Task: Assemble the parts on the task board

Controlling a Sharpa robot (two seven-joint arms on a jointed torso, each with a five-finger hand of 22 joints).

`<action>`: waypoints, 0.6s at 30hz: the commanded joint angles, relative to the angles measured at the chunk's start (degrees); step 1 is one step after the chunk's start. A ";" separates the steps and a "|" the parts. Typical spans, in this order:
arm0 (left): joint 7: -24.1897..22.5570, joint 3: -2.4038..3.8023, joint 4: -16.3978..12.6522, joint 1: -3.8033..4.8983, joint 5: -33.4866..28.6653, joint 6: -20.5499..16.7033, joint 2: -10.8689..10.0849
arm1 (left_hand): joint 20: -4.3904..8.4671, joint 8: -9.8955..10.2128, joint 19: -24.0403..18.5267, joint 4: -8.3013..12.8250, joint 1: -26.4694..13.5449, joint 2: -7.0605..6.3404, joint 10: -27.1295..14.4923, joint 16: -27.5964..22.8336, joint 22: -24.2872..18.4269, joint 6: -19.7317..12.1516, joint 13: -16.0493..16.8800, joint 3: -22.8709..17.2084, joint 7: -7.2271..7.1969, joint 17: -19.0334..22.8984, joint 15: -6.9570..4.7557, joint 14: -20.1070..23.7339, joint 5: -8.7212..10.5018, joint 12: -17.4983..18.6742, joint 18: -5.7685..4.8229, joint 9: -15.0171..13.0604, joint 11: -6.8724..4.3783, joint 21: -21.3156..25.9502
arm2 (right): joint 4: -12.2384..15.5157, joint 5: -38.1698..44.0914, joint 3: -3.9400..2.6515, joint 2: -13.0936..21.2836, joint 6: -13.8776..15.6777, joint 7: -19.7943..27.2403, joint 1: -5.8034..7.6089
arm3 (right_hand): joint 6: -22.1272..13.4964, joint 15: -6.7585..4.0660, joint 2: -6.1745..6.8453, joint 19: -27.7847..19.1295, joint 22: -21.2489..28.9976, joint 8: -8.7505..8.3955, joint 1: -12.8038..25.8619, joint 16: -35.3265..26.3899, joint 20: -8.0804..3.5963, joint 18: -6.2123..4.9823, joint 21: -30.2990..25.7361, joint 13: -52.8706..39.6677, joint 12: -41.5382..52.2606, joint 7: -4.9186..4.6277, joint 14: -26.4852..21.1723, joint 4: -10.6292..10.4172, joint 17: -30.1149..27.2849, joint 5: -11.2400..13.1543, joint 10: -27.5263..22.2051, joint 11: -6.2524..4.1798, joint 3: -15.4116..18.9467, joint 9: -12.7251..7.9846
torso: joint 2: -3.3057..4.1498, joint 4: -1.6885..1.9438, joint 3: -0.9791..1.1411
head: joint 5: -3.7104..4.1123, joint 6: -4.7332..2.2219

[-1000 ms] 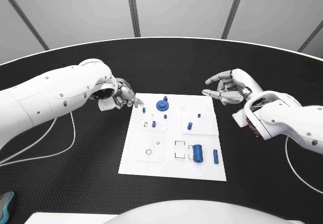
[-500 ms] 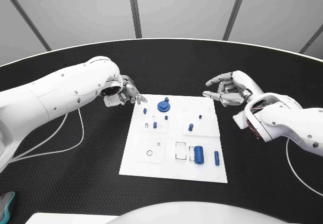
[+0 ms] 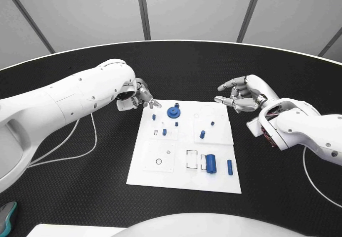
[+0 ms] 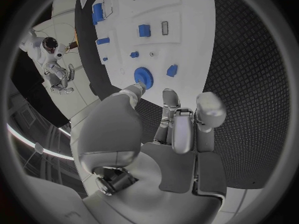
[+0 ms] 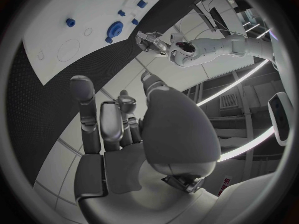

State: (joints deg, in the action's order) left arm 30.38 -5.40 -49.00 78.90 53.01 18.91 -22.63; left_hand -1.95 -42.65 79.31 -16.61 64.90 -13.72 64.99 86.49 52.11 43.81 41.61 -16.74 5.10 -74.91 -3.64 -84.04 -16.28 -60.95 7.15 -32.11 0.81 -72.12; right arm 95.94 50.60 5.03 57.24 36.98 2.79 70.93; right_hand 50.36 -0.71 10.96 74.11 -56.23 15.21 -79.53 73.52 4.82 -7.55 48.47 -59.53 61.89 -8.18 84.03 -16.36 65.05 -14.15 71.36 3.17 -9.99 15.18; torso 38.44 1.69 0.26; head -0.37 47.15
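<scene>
One task board (image 3: 184, 173), two empty hands (left (image 3: 140, 98), right (image 3: 241, 95)), one gear (image 3: 172, 112)

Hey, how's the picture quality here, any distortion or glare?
Head view: even light, the task board sharp and undistorted. Left wrist view: fisheye bends the board's edges, the left hand up close. Right wrist view: same bending, bright light strips behind the right hand.

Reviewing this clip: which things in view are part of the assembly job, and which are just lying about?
Part of the job: task board; blue gear; blue cylinder; blue pin; left hand; right hand.
Lying about: white cable; teal object at table edge.
</scene>
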 commanded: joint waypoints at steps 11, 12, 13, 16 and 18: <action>-0.58 -0.02 2.38 -0.68 2.29 -0.17 1.35 | -0.16 0.40 -0.14 -0.07 0.12 0.88 -0.40 0.07 0.17 -0.01 -0.05 0.74 0.17 -5.07 0.57 -3.51 0.97 0.06 -0.45 0.16 0.03 0.18 | 0.09 0.00 0.00 -0.10 -0.06 -0.04 0.00 | 0.11 -0.53 -0.22 0.44 0.04 0.30 0.12 -0.15 -0.13 -0.78 -0.39 0.03 0.06 -0.02 0.23 -0.20 0.07 -0.39 0.13 0.00 0.20 -0.05 | -0.06 0.06 0.03 | 0.06 0.50; -0.65 -0.02 2.51 -0.71 2.32 -0.04 1.38 | -0.16 0.40 -0.14 -0.07 0.12 0.88 -0.40 0.07 0.17 -0.01 -0.05 0.74 0.17 -5.07 0.57 -3.51 0.97 0.06 -0.45 0.16 0.03 0.18 | 0.09 0.00 0.00 -0.12 -0.06 -0.04 0.00 | 0.11 -0.53 -0.22 0.44 0.04 0.30 0.12 -0.15 -0.13 -0.78 -0.39 0.03 0.06 -0.02 0.23 -0.20 0.07 -0.39 0.13 0.00 0.20 -0.05 | -0.06 0.07 0.04 | 0.07 0.51; -0.73 -0.02 2.69 -0.76 2.35 0.16 1.43 | -0.16 0.40 -0.11 -0.07 0.14 0.90 -0.40 0.08 0.27 0.00 -0.06 0.75 0.17 -5.10 0.57 -3.52 0.99 0.06 -0.47 0.16 0.03 0.13 | 0.09 0.00 0.00 -0.16 -0.07 -0.05 0.00 | 0.11 -0.53 -0.22 0.44 0.04 0.30 0.12 -0.15 -0.13 -0.78 -0.39 0.03 0.06 -0.02 0.23 -0.20 0.07 -0.39 0.13 0.00 0.20 -0.05 | -0.04 0.07 0.05 | 0.07 0.53; -0.89 -0.03 3.17 -0.98 2.40 0.68 1.62 | -0.17 0.40 -0.09 -0.05 0.24 1.07 -0.34 0.11 0.35 0.02 0.04 0.78 0.16 -5.20 0.56 -3.55 1.03 -0.02 -0.48 0.18 0.02 0.09 | 0.09 0.00 0.00 -0.27 -0.09 -0.06 0.00 | 0.11 -0.53 -0.22 0.44 0.04 0.30 0.12 -0.15 -0.13 -0.78 -0.39 0.03 0.06 -0.02 0.23 -0.20 0.07 -0.39 0.13 0.00 0.20 -0.05 | -0.03 0.03 0.07 | 0.01 0.52; -0.98 -0.03 3.38 -1.14 2.40 0.98 1.71 | -0.17 0.40 -0.09 -0.03 0.30 1.14 -0.33 0.13 0.33 0.04 0.06 0.78 0.16 -5.25 0.56 -3.56 1.04 -0.04 -0.48 0.19 0.02 0.10 | 0.07 0.00 0.00 -0.32 -0.11 -0.06 0.01 | 0.11 -0.53 -0.22 0.44 0.04 0.30 0.12 -0.15 -0.13 -0.78 -0.39 0.03 0.06 -0.02 0.23 -0.20 0.07 -0.39 0.13 0.00 0.20 -0.05 | -0.07 0.04 0.04 | 0.01 0.63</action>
State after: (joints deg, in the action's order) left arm 29.45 -5.43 -45.73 77.84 55.41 19.73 -20.97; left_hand -1.95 -42.40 79.31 -16.59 65.17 -13.00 64.99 86.49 52.41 43.82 41.62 -16.21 5.09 -74.90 -3.45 -83.83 -15.48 -60.96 7.15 -32.01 0.81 -72.12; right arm 96.03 50.60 5.03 56.94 36.87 2.73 70.93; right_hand 50.36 -0.71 10.96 74.12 -56.23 15.21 -79.53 73.52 4.80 -7.55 48.43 -59.53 61.89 -8.18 84.03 -16.36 65.05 -14.15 71.36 3.17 -9.99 15.19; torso 38.39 1.74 0.31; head -0.32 47.68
